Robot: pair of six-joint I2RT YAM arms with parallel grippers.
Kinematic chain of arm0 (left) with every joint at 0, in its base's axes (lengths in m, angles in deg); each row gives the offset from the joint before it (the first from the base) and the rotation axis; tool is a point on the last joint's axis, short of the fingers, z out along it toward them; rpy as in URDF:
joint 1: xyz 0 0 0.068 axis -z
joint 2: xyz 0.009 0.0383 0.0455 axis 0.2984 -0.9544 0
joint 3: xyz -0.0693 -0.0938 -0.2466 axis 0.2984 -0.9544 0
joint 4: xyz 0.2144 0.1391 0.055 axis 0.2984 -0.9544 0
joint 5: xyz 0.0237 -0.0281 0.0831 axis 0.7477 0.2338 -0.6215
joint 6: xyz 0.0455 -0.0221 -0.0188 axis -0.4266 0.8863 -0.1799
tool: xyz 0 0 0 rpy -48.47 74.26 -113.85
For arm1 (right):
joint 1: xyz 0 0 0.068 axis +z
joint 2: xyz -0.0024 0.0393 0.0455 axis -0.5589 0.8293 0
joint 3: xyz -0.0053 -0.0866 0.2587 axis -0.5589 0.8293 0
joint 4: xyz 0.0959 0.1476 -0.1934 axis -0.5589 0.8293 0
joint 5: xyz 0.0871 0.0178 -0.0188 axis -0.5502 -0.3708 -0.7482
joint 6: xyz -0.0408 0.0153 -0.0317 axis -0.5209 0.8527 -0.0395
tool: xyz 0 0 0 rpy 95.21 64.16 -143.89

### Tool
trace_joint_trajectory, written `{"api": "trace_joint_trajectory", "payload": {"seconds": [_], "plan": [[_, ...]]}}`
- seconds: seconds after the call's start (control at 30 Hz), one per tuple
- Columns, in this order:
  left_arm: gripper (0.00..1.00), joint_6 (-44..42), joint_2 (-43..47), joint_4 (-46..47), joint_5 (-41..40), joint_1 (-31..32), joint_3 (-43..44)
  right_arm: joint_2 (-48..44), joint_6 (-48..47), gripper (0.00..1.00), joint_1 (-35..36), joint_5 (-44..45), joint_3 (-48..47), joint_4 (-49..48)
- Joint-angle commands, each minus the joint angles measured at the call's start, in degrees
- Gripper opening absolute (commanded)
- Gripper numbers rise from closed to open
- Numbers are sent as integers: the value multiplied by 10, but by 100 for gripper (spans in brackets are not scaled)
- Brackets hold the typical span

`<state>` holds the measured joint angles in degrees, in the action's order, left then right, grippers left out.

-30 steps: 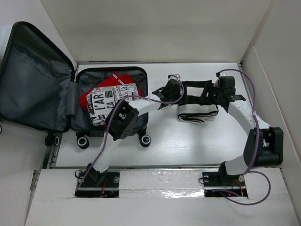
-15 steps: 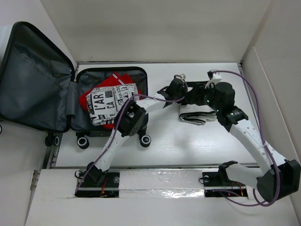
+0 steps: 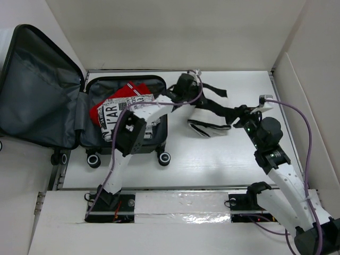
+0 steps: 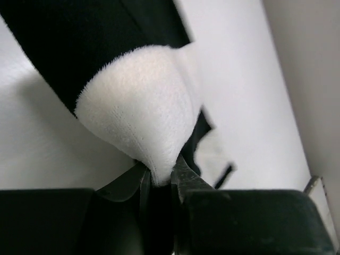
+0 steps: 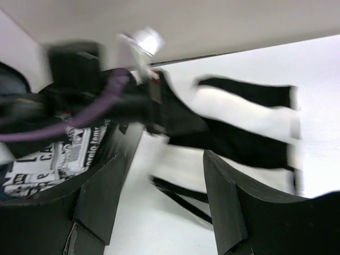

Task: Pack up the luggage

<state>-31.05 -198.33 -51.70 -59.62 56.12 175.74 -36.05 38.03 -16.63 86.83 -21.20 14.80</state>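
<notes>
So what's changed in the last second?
The left end effector closed on the black-and-white garment and pulled it left, toward the luggage. The right end effector, open, lifted up away from the garment. The luggage stayed open, with the clothes in it unmoved.

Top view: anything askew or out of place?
The black-and-white garment is being lifted off the table right of the luggage, black ends splayed, pinched at one white fold by the left gripper. In the luggage, the print cloth sits crooked over the red one.
</notes>
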Motion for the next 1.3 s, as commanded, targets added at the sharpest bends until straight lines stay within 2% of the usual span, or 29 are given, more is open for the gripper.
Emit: {"api": "trace_joint_trajectory", "payload": {"seconds": [0.0, 0.07, 0.13, 0.17, 0.3, 0.37, 0.47, 0.57, 0.67, 0.87, 0.9, 0.97, 1.03, 1.07, 1.17, 1.2, 1.27], "plan": [[0, -60, 165, -10, 8, -59, -17, 3, 6, 67, -26, 2, 10, -53], [0, -61, 206, -19, 6, -88, -84, 11, 2, 67, -52, -30, 6, -39], [0, -51, 273, -12, 21, -142, -142, 16, 3, 67, -68, -63, 6, -32], [0, -32, 299, 11, 24, -162, -207, 16, 5, 67, -80, -74, 8, -30], [0, 4, 437, 38, 29, -252, -355, 11, 13, 67, -87, -109, 26, -44], [0, 9, 476, 38, 6, -300, -428, 11, 14, 67, -82, -119, 30, -55], [0, 12, 551, 22, -34, -351, -501, 14, 11, 67, -70, -134, 29, -52], [0, 15, 586, 8, -63, -401, -559, 24, 13, 68, -70, -144, 33, -58], [0, 8, 611, 7, -76, -431, -593, 37, 12, 68, -64, -160, 32, -61], [0, -7, 607, -42, -128, -501, -592, 41, 2, 69, -43, -162, 24, -52], [5, -9, 611, -41, -122, -508, -593, 40, 1, 69, -43, -161, 23, -52], [36, -15, 611, -52, -110, -513, -585, 42, 0, 70, -37, -160, 22, -52], [63, -28, 610, -67, -107, -513, -574, 47, -2, 71, -32, -162, 19, -52], [65, -30, 616, -82, -110, -513, -565, 50, -2, 72, -26, -163, 18, -50], [64, -33, 681, -103, -135, -513, -561, 56, -7, 70, -8, -158, 11, -43], [62, -32, 733, -110, -145, -513, -556, 51, -10, 67, -8, -155, 11, -44], [46, -31, 788, -148, -204, -513, -547, 48, -12, 37, 6, -149, 11, -43]]}}
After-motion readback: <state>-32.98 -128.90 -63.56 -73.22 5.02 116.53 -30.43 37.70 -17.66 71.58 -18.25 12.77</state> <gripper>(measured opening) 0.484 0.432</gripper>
